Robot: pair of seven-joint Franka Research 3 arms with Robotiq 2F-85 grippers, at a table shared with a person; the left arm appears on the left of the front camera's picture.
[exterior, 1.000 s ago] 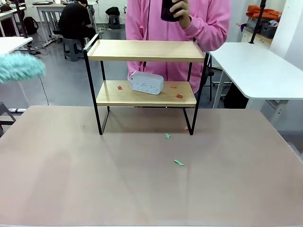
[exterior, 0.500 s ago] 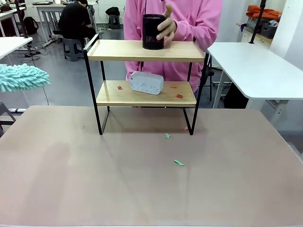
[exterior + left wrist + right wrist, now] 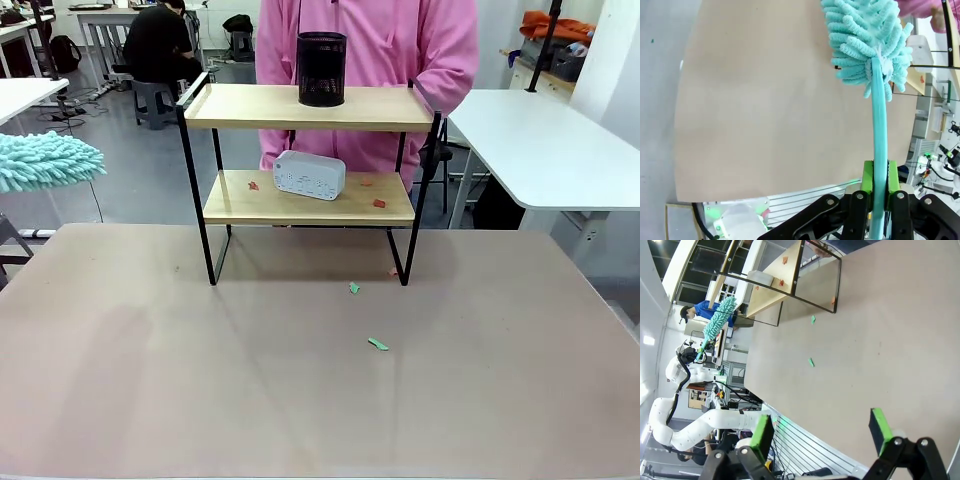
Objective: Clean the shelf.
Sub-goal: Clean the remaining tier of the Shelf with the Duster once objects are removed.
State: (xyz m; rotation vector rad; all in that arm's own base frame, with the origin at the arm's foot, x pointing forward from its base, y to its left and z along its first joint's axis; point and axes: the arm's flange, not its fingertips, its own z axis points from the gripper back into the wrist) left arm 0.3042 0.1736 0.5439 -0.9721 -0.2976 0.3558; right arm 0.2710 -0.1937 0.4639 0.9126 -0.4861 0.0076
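left end effector point(image 3: 880, 177) grips the duster point(image 3: 45, 162); shelf point(image 3: 250, 106) lies at its 3 o'clock. right end effector point(image 3: 822, 432) spread wide, empty.

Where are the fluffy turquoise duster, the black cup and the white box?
duster point(image 3: 45, 162), front view, on its fluffy head.
black cup point(image 3: 322, 68), front view, on its mesh side.
white box point(image 3: 309, 174), front view, on its front face.

You see a shelf point(image 3: 300, 107) of pale wood boards on a thin black frame. The mesh cup point(image 3: 321, 68) is black, and the box point(image 3: 309, 174) is white with small dark dots. Red scraps point(image 3: 379, 203) mark the lower board and green scraps point(image 3: 377, 344) fleck the dull beige-pink desk point(image 3: 300, 410). Your duster point(image 3: 45, 160) is fluffy turquoise. The person's top point(image 3: 370, 40) is pink. The left end effector point(image 3: 880, 176) and right end effector point(image 3: 821, 431) are black with green pads.
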